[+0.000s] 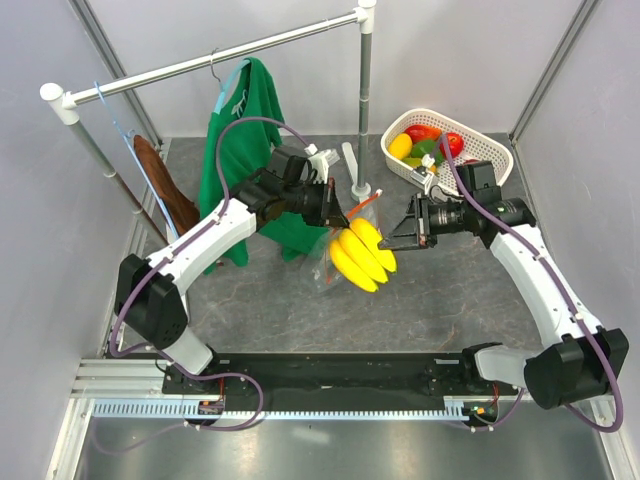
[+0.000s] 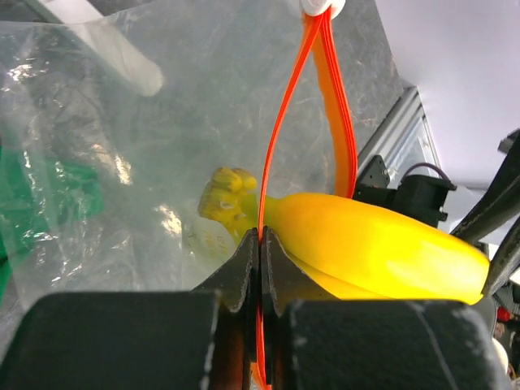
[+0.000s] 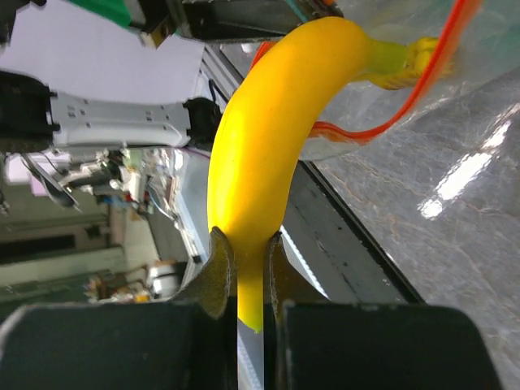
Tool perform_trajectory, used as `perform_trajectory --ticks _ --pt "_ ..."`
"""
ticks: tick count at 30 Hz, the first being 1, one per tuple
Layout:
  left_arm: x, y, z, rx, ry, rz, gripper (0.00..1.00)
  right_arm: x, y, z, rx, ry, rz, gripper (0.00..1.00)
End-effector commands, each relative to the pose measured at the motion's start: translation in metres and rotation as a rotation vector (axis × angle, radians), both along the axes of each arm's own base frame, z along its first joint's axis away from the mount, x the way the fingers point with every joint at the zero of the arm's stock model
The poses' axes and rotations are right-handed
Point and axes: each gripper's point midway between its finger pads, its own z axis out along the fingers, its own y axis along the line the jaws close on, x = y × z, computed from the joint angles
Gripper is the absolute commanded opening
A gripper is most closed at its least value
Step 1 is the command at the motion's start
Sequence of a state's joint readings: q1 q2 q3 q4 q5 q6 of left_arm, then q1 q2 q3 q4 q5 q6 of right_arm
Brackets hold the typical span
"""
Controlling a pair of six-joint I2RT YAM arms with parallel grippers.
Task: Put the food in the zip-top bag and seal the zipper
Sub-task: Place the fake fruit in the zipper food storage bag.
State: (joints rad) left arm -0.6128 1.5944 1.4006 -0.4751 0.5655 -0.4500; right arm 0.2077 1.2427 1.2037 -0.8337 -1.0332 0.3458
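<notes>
My left gripper (image 1: 338, 214) is shut on the orange-red zipper (image 2: 280, 130) of the clear zip-top bag (image 2: 122, 162) and holds the bag's mouth up above the table. My right gripper (image 1: 392, 240) is shut on the tip of the yellow banana bunch (image 1: 362, 252), seen close up in the right wrist view (image 3: 268, 146). The bunch's stem end (image 2: 227, 199) sits inside the bag's mouth, between the two zipper strips. The rest of the food, a yellow lemon (image 1: 400, 146), green pepper (image 1: 424, 149) and red pieces (image 1: 452, 143), lies in the white mesh basket (image 1: 490, 150).
A green garment (image 1: 240, 150) hangs from a white rail (image 1: 220, 60) behind the left arm. A white upright post (image 1: 365, 100) stands by the basket. Grey side walls close in the table, and a black base rail (image 1: 320, 370) runs along the near edge.
</notes>
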Motion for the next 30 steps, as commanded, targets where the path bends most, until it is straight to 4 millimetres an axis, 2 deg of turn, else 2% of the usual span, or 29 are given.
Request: perform_trajectory --ticks 1,6,13,17,21,23,27,28,29,30 --pt "-0.02 -0.02 0.028 -0.096 0.056 -0.049 0.02 0.046 0.003 -0.001 -0.019 -0.019 -0.213 0.0" --pt "-0.013 -0.017 0.023 -0.065 0.034 -0.009 0.02 0.054 -0.003 0.001 -0.07 -0.014 -0.31 0.0" --pt "-0.031 -0.029 0.021 -0.122 0.173 -0.096 0.02 0.071 -0.006 0.014 -0.098 -0.099 -0.443 0.0" --pt "-0.033 -0.033 0.023 -0.145 0.211 -0.102 0.02 0.084 -0.001 0.032 -0.065 -0.209 -0.531 0.0" --pt "-0.033 -0.035 0.025 -0.162 0.254 -0.084 0.02 0.08 0.014 0.038 -0.084 -0.299 -0.552 0.0" --pt "-0.034 -0.036 0.023 -0.167 0.302 -0.07 0.02 0.082 0.015 0.034 -0.111 -0.323 -0.581 0.0" --pt "-0.036 -0.038 0.025 -0.2 0.364 -0.064 0.02 0.07 0.029 0.034 -0.138 -0.429 -0.553 0.0" --pt "-0.036 -0.039 0.027 -0.212 0.377 -0.064 0.02 0.071 0.027 0.026 -0.166 -0.449 -0.576 0.0" --pt "-0.036 -0.04 0.027 -0.215 0.385 -0.065 0.02 0.07 0.03 0.029 -0.157 -0.477 -0.57 0.0" --pt "-0.037 -0.04 0.028 -0.22 0.388 -0.069 0.02 0.064 0.034 0.023 -0.155 -0.487 -0.548 0.0"
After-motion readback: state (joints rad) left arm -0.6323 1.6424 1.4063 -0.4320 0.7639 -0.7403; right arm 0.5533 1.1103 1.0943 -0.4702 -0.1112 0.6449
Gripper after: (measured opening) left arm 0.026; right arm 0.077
